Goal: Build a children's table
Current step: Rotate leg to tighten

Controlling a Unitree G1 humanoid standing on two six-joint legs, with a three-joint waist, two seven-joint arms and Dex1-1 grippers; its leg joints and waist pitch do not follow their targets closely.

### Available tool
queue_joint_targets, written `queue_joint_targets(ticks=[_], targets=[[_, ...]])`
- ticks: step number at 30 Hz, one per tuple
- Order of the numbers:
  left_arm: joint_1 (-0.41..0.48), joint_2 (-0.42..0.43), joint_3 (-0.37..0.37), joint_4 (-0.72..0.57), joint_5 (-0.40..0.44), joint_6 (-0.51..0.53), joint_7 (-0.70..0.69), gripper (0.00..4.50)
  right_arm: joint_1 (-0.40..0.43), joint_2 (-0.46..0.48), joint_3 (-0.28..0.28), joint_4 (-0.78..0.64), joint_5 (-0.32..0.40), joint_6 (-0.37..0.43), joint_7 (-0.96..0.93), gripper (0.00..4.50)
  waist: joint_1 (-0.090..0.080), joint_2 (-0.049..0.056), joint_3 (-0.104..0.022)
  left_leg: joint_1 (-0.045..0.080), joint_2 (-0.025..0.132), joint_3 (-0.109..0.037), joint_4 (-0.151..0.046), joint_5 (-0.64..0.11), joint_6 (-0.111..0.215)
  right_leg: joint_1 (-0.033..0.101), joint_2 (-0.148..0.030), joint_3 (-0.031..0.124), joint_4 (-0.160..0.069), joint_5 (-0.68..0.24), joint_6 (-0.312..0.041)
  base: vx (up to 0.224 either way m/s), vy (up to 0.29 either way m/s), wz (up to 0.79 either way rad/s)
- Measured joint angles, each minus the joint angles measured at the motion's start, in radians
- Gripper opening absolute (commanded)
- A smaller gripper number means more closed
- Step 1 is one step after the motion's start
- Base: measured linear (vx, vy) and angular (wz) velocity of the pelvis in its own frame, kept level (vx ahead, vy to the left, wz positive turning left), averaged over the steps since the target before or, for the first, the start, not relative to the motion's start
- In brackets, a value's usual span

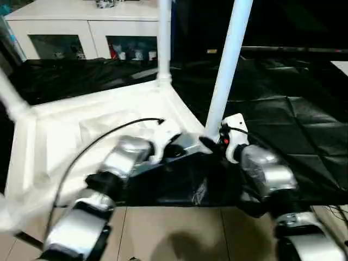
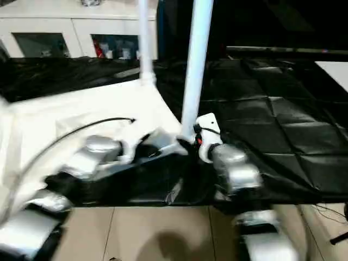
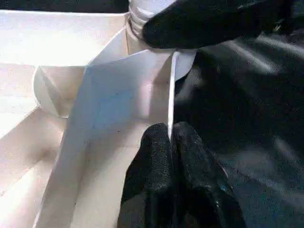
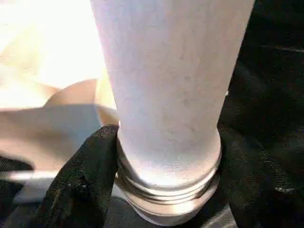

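Top [image 1: 109,117] lies underside up on black sheet [image 1: 293,125]; three legs up. R tool [image 4: 166,156] wraps near-corner leg [image 1: 225,65] at its threaded base. L tool [image 3: 172,137] pinched shut on top's thin rim.

Risk: leg cross-threads if tilted while turned; rim could slip from L pinch, top shifts.

R wrist view shows threads not fully seated; head views don't. Head views show far leg [image 1: 164,38], cabinet [image 1: 87,27].
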Motion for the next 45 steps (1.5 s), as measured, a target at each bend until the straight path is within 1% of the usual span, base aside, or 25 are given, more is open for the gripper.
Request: queue_joint_targets(ticks=[1, 4, 7, 8, 10, 13, 14, 15, 16, 17, 20, 22, 25, 27, 29, 30, 31, 32, 33, 35, 40, 45], targets=[[-0.001, -0.015, -0.002, 0.005, 0.009, -0.001, 0.023, 0.0, -0.001, 0.02, -0.008, 0.003, -0.007, -0.008, -0.051, 2.75, 0.0, 0.0, 0.0, 0.0, 0.0, 0.0, 0.0, 0.0, 0.0, 0.0, 0.0, 0.0, 0.0, 0.0, 0.0, 0.0, 0.0, 0.0], [-0.013, -0.026, -0.005, 0.025, 0.028, -0.016, 0.044, 0.0, -0.009, 0.047, -0.013, 0.013, -0.03, -0.019, -0.119, 2.75, 0.001, 0.0, 0.0, 0.002, 0.0, 0.0, -0.001, 0.0, 0.0, 0.001, 0.0, 0.0, 0.0, 0.0, 0.0, 0.0, 0.0, 0.0], [-0.022, -0.029, -0.006, 0.045, 0.03, -0.031, 0.044, 0.0, -0.009, 0.048, -0.013, 0.025, -0.037, -0.041, -0.119, 2.75, 0.002, 0.0, 0.0, 0.002, -0.001, 0.0, -0.002, 0.0, 0.0, 0.002, 0.0, 0.001, -0.001, 0.0, 0.0, 0.0, 0.0, 0.0], [-0.022, -0.029, -0.006, 0.046, 0.03, -0.033, 0.043, 0.0, -0.009, 0.048, -0.013, 0.027, -0.036, -0.044, -0.118, 3.09, 0.001, 0.0, 0.0, 0.002, -0.001, 0.0, -0.002, 0.0, 0.0, 0.002, 0.0, 0.002, -0.001, 0.0, 0.0, 0.0, 0.0, 0.0], [-0.022, -0.025, -0.007, 0.046, 0.03, -0.038, 0.036, 0.0, -0.009, 0.038, -0.013, 0.027, -0.036, -0.046, -0.093, 3.44, 0.001, 0.0, 0.0, 0.002, -0.002, 0.0, -0.002, 0.0, 0.0, 0.001, 0.0, 0.003, -0.002, 0.0, 0.0, 0.0, 0.0, 0.0], [-0.021, 0.002, -0.011, 0.035, 0.029, -0.047, -0.023, 0.0, -0.008, -0.023, 0.015, 0.02, -0.023, -0.042, 0.066, 3.5, 0.0, 0.0, 0.0, 0.0, -0.002, 0.0, -0.003, 0.0, 0.0, 0.0, 0.0, 0.003, -0.002, 0.0, 0.001, 0.0, 0.0, 0.0], [-0.021, 0.007, -0.012, 0.033, 0.029, -0.047, -0.038, 0.0, -0.009, -0.032, 0.016, 0.018, -0.023, -0.041, 0.092, 3.72, 0.0, 0.0, 0.0, 0.0, -0.002, 0.0, -0.004, 0.0, 0.0, -0.001, 0.0, 0.003, -0.002, 0.0, 0.001, 0.0, 0.0, 0.0], [-0.021, 0.015, -0.016, 0.027, 0.029, -0.049, -0.059, 0.0, -0.007, -0.055, 0.032, 0.01, -0.024, -0.039, 0.129, 3.72, 0.0, 0.0, 0.0, -0.001, -0.002, 0.0, -0.004, 0.0, 0.0, -0.002, 0.0, 0.003, -0.002, 0.0, 0.002, 0.0, 0.0, 0.0], [-0.02, 0.031, -0.024, 0.018, 0.027, -0.055, -0.095, 0.0, -0.006, -0.106, 0.072, -0.004, -0.028, -0.039, 0.217, 3.84, 0.0, 0.0, 0.001, -0.003, -0.002, 0.0, -0.004, 0.0, 0.0, -0.003, 0.0, 0.003, -0.002, -0.001, 0.002, 0.0, 0.0, 0.0], [-0.018, 0.047, -0.029, 0.01, 0.026, -0.06, -0.124, 0.0, -0.006, -0.143, 0.096, -0.017, -0.029, -0.039, 0.281, 3.84, 0.001, 0.0, 0.001, -0.004, -0.001, 0.0, -0.004, 0.0, 0.001, -0.004, 0.001, 0.003, -0.002, -0.001, 0.003, 0.0, 0.0, 0.0], [-0.003, 0.09, -0.039, -0.02, 0.019, -0.065, -0.206, 0.0, -0.005, -0.224, 0.136, -0.065, -0.028, -0.042, 0.441, 3.84, 0.002, 0.001, 0.0, -0.006, -0.001, 0.0, -0.004, 0.002, 0.006, -0.006, 0.001, 0.002, -0.002, -0.002, 0.003, 0.0, 0.0, 0.0], [0.003, 0.113, -0.047, -0.033, 0.017, -0.071, -0.253, 0.0, -0.005, -0.253, 0.151, -0.09, -0.027, -0.051, 0.516, 3.84, 0.002, 0.001, 0.0, -0.006, 0.0, 0.0, -0.003, 0.002, 0.006, -0.006, 0.001, 0.001, -0.001, -0.003, 0.002, 0.0, 0.0, 0.0], [0.013, 0.135, -0.064, -0.059, 0.015, -0.069, -0.312, 0.0, -0.006, -0.254, 0.171, -0.096, -0.027, -0.063, 0.565, 3.84, 0.004, 0.001, 0.0, -0.006, 0.0, 0.0, -0.002, 0.0, 0.002, -0.005, 0.001, 0.001, -0.001, -0.002, 0.002, 0.0, 0.0, 0.0], [0.028, 0.158, -0.074, -0.087, 0.006, -0.06, -0.365, 0.0, -0.006, -0.258, 0.173, -0.096, -0.027, -0.071, 0.585, 3.84, 0.007, 0.001, 0.0, -0.006, 0.0, 0.0, -0.001, 0.0, 0.002, -0.005, 0.001, 0.001, -0.001, -0.002, 0.002, 0.0, 0.0, 0.0], [0.036, 0.169, -0.077, -0.1, 0.004, -0.055, -0.387, 0.0, -0.007, -0.268, 0.175, -0.096, -0.026, -0.072, 0.604, 3.6, 0.011, 0.001, 0.0, -0.006, 0.0, 0.0, 0.0, 0.0, 0.002, -0.004, 0.001, 0.001, -0.001, -0.002, 0.002, 0.0, 0.0, 0.0], [0.039, 0.171, -0.077, -0.103, 0.004, -0.055, -0.387, 0.0, -0.006, -0.275, 0.188, -0.099, -0.026, -0.072, 0.618, 3.6, 0.011, 0.001, 0.0, -0.006, 0.0, 0.0, 0.0, 0.0, 0.002, -0.004, 0.001, 0.001, -0.001, -0.002, 0.002, 0.0, 0.0, 0.0], [0.039, 0.172, -0.077, -0.107, 0.004, -0.055, -0.387, 0.0, -0.006, -0.286, 0.207, -0.099, -0.028, -0.072, 0.635, 3.5, 0.011, 0.001, 0.0, -0.006, 0.0, 0.0, 0.0, 0.0, 0.001, -0.004, 0.001, 0.001, -0.001, -0.002, 0.002, 0.0, 0.0, 0.0], [0.039, 0.173, -0.077, -0.108, 0.004, -0.055, -0.388, 0.0, -0.005, -0.288, 0.213, -0.099, -0.031, -0.072, 0.646, 3.41, 0.011, 0.001, 0.0, -0.006, 0.0, 0.0, 0.0, 0.0, 0.001, -0.004, 0.001, 0.001, -0.001, -0.002, 0.002, 0.0, 0.0, 0.0], [0.039, 0.173, -0.077, -0.109, 0.004, -0.056, -0.389, 0.0, -0.003, -0.288, 0.215, -0.099, -0.033, -0.072, 0.651, 3.41, 0.01, 0.001, 0.0, -0.005, 0.0, 0.0, 0.0, 0.0, 0.001, -0.004, 0.001, 0.001, 0.0, -0.002, 0.002, 0.0, 0.0, 0.0], [0.039, 0.174, -0.077, -0.11, 0.004, -0.056, -0.391, 0.0, -0.001, -0.289, 0.216, -0.099, -0.038, -0.075, 0.652, 3.14, 0.011, 0.001, 0.0, -0.005, 0.0, 0.0, 0.0, 0.0, 0.001, -0.004, 0.001, 0.001, 0.0, -0.002, 0.002, 0.0, 0.0, 0.0], [0.04, 0.176, -0.079, -0.118, 0.004, -0.047, -0.393, 0.0, -0.001, -0.29, 0.217, -0.099, -0.045, -0.088, 0.653, 2.82, 0.01, 0.001, 0.0, -0.006, 0.0, 0.0, 0.0, -0.001, 0.002, -0.004, 0.001, 0.001, -0.001, -0.002, 0.002, 0.0, 0.0, 0.0], [0.04, 0.173, -0.073, -0.116, 0.003, -0.045, -0.385, 0.0, 0.005, -0.282, 0.206, -0.096, -0.031, -0.083, 0.641, 2.69, 0.011, 0.001, 0.0, -0.006, 0.0, 0.0, 0.0, 0.0, 0.002, -0.004, 0.001, 0.001, 0.0, -0.002, 0.002, 0.0, 0.0, 0.0]])
